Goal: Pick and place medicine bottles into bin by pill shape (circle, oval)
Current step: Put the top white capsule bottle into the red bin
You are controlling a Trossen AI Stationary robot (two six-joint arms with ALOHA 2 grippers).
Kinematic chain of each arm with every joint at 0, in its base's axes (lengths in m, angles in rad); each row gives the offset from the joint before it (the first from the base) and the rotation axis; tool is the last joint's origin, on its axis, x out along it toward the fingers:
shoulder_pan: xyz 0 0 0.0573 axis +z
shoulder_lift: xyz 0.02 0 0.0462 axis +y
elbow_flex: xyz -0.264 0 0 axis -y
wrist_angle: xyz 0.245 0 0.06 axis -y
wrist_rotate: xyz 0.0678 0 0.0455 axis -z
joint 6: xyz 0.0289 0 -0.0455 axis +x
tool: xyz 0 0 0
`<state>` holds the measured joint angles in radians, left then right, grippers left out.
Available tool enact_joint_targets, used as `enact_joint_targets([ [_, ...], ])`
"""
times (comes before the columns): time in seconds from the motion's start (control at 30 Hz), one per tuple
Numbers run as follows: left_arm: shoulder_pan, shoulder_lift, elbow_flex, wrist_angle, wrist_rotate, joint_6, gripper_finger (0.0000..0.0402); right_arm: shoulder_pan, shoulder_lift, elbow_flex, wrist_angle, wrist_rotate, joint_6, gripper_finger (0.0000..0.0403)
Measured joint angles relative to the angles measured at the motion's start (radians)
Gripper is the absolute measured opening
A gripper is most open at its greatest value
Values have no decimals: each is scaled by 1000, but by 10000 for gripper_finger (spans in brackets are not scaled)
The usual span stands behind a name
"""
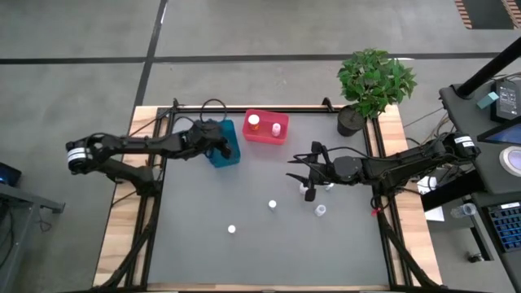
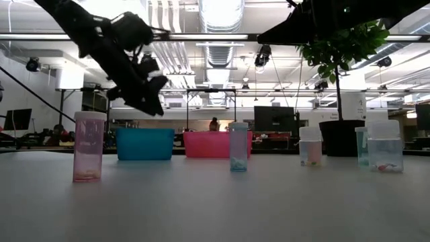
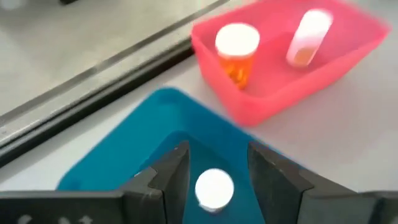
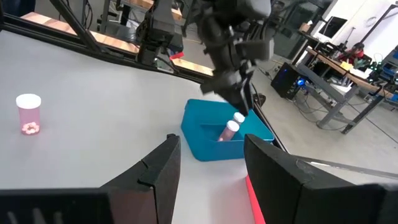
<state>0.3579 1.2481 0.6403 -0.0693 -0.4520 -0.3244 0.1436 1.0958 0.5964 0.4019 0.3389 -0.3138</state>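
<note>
Bottle (image 3: 214, 188) with white cap sits between the left hand (image 3: 216, 180) fingers, directly over the blue bin (image 3: 118, 162); fingers look spread a bit wider than the cap, contact can't be told. Right wrist view shows the left hand (image 4: 239, 99) hanging just above the blue bin (image 4: 208, 140), with a bottle (image 4: 229, 130) leaning inside the bin and a white cap (image 4: 239, 117) right below the fingertips.

Pink bin (image 1: 266, 129) touches or sits just beside the blue bin (image 1: 224, 145) at the bench's far side. It holds an orange bottle (image 3: 236, 50) upright and a whitish bottle (image 3: 307, 36) lying tilted.

Loose bottles on the bench (image 1: 203, 220): one (image 1: 272, 205) mid-bench, one (image 1: 232, 229) nearer the front edge, one (image 1: 321, 211) by the right hand, another (image 1: 310, 194) at the right hand's tips. Pinkish bottle (image 4: 28, 114) stands alone, well apart from the bins.

Right hand (image 1: 303, 172) hovers over the bench's right-centre, fingers spread, holding nothing.

Potted plant (image 1: 370, 85) at the far right corner.
</note>
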Motion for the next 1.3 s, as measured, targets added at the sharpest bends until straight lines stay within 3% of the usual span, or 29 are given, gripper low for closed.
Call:
enact_joint_targets([
  [0.17, -32, -109, 0, 17, 123, -4, 142, 0, 0, 0, 0, 0, 0, 166],
  [0.3, -125, -160, -7, 98, 211, 18, 142, 0, 0, 0, 0, 0, 0, 166],
  [0.53, -357, -170, -7, 277, 217, 180, 142, 0, 0, 0, 34, -1, 0, 166],
  [0.73, -471, -172, -7, 299, 217, 315, 142, 0, 0, 11, 51, -1, 5, 166],
  [1.03, -494, -182, -7, 289, 216, 434, 142, 0, 0, 68, -29, -9, 28, 166],
  [1.3, -490, -233, -7, 288, 210, 619, 142, 0, 0, 182, -301, -10, 74, 166],
])
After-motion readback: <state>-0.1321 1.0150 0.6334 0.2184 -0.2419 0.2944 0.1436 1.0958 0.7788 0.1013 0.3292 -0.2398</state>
